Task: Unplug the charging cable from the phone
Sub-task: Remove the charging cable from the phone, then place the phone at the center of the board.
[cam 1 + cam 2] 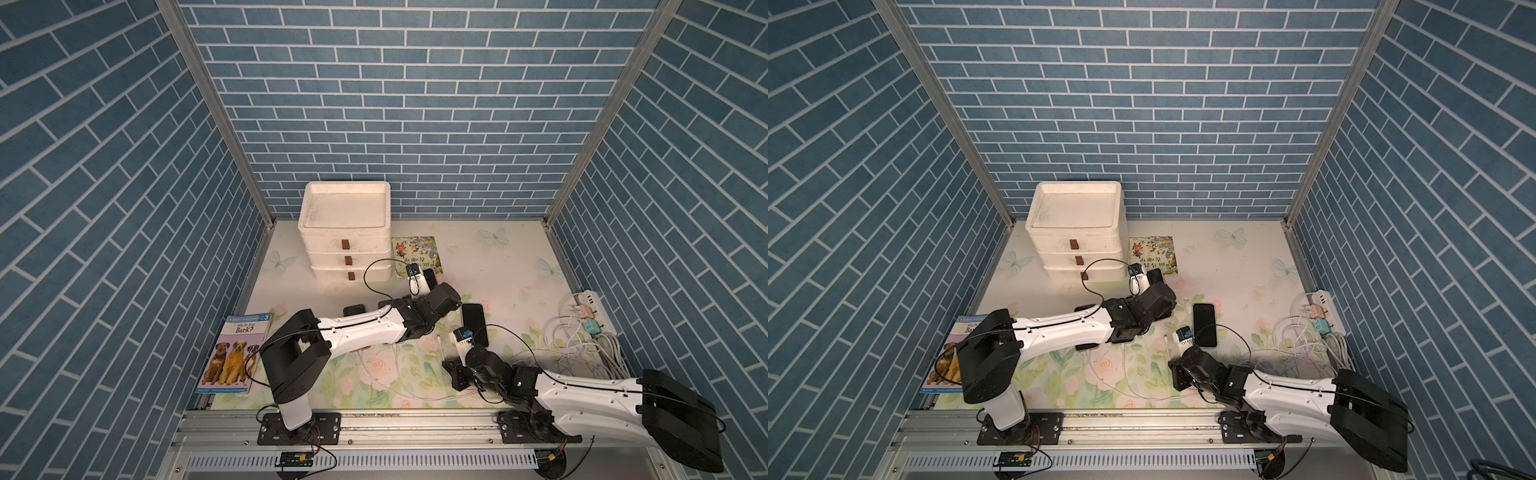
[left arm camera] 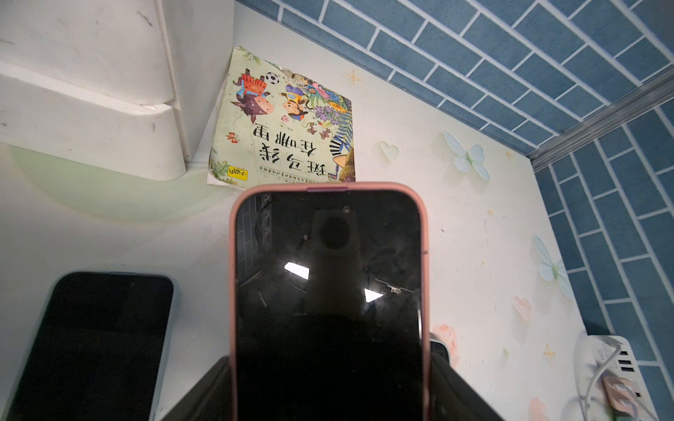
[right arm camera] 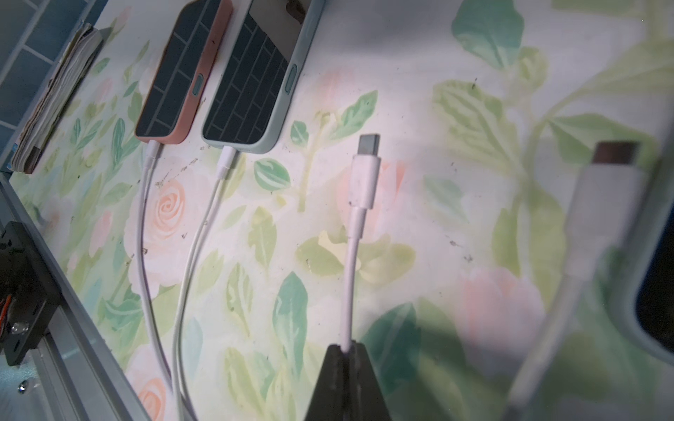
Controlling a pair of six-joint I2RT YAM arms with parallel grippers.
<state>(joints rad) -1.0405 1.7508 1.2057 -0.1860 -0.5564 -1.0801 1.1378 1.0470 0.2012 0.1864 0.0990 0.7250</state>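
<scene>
Plug (image 3: 366,171) looks out, I judge: right jaws pinched tight on charging cable (image 3: 349,277), left jaws wide, clamping pink-cased phone (image 2: 328,291). Next: lower phone to table (image 1: 498,266), release both.

This was a robot test booth, dressed up like a room at home. Blue brick walls (image 1: 415,104) stood between metal posts (image 1: 216,108). Robot arms (image 1: 361,328) were bolted to a metal rail (image 1: 415,432) beside a flowery table (image 1: 498,266) with picture books (image 1: 235,357) and white drawers (image 1: 347,232).

Both top views overlook the table (image 1: 498,266); wrist views sit close.
</scene>
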